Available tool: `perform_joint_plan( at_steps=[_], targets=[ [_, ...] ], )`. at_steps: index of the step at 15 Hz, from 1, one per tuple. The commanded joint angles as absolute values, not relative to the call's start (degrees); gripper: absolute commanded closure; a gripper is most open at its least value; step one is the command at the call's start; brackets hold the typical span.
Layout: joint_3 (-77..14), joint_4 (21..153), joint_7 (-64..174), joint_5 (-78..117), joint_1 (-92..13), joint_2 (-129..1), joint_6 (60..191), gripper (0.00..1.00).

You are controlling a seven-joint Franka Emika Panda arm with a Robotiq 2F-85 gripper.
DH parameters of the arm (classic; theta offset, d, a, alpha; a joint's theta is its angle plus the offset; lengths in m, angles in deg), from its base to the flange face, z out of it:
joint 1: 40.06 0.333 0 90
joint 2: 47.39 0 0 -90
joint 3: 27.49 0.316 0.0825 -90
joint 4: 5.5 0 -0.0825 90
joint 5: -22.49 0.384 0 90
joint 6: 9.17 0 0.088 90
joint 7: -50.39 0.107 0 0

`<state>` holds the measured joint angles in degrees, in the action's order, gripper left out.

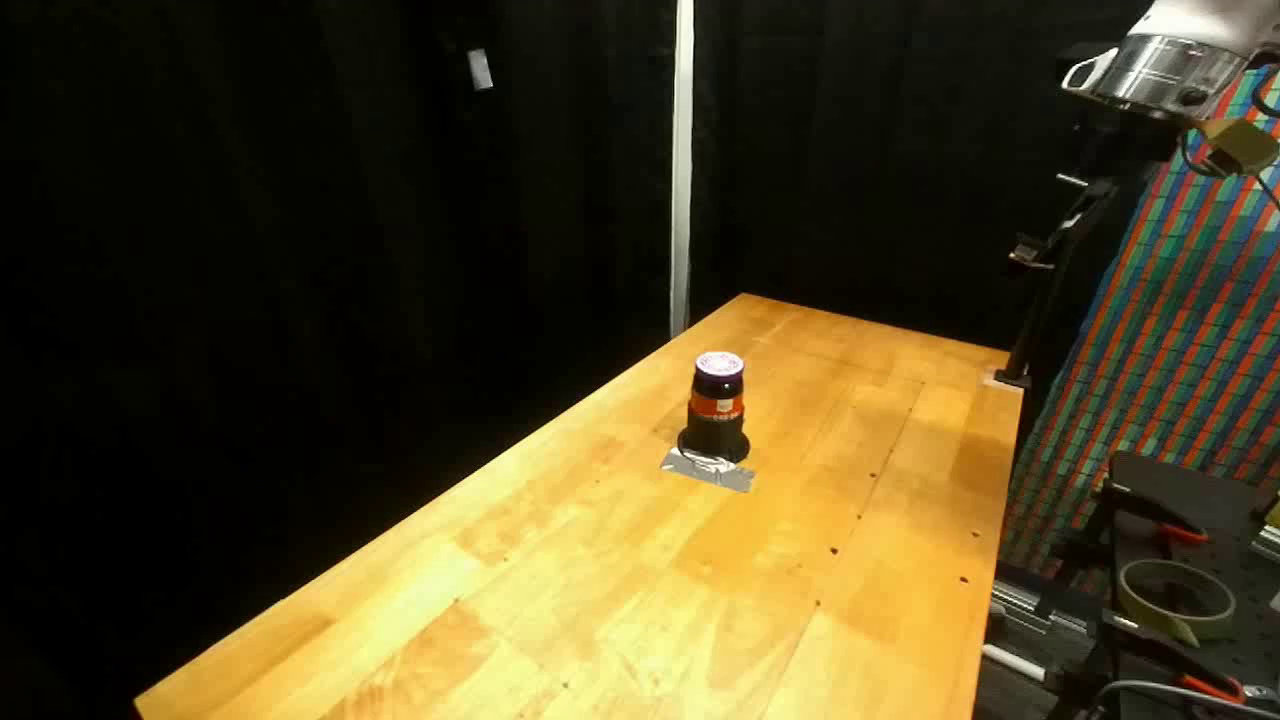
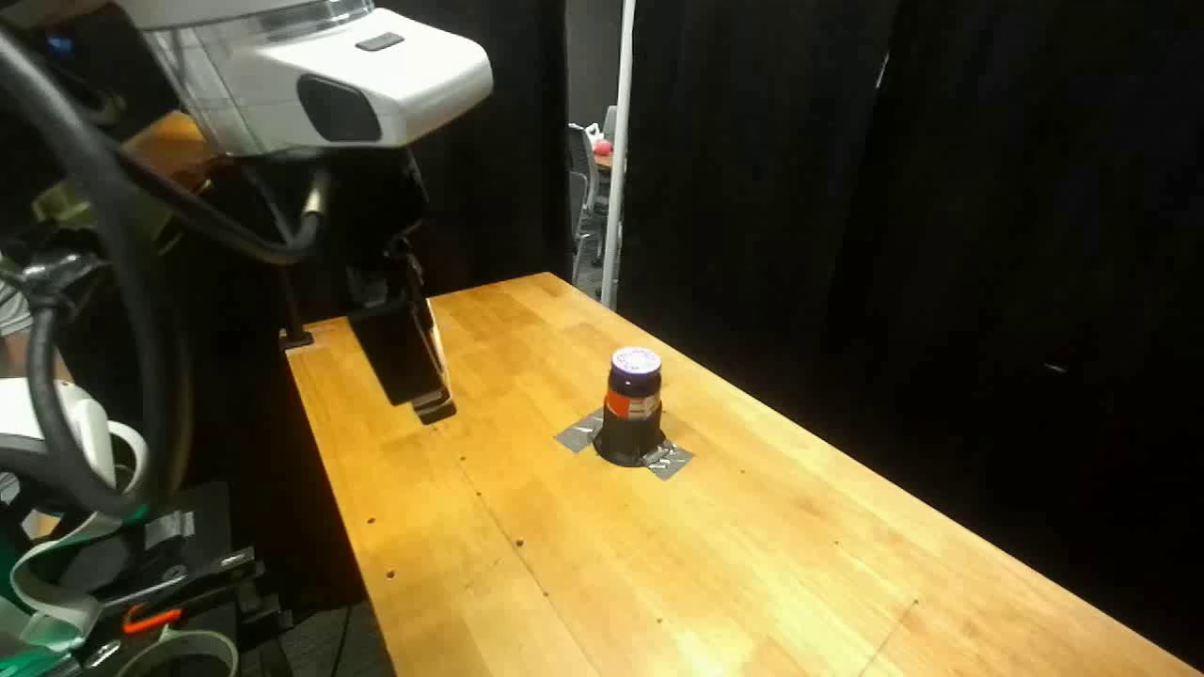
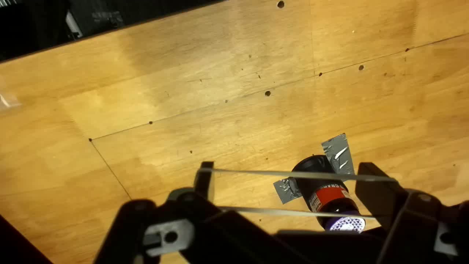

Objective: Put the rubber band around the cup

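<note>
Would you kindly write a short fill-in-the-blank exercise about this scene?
1. With its fingers spread apart, the gripper is ____ rather than shut.
2. Rather than lying on its side, the cup stands ____.
3. Grey strips of ____ are stuck to the wooden table at the cup's foot.
4. The rubber band spans the gap between the fingers and is not yet around the ____.

Missing words: open; upright; tape; cup.

The cup [image 2: 630, 406] (dark, orange-red label, pale patterned top) is just sitting upright on the table [image 2: 752, 545], and the pale rubber band [image 3: 271, 172] is stretched taut across the gripper [image 3: 287, 170] in two strands.
</note>
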<state>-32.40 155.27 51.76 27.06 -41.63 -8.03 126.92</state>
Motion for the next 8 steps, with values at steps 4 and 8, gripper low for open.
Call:
perform_joint_plan(
  at_steps=[4,8],
  targets=[
    [-31.98,155.17,51.48,27.43,-42.05,-8.13,126.42,0.0],
    [-30.29,150.11,52.77,26.99,-41.22,-13.67,122.46,0.0]
  ],
)
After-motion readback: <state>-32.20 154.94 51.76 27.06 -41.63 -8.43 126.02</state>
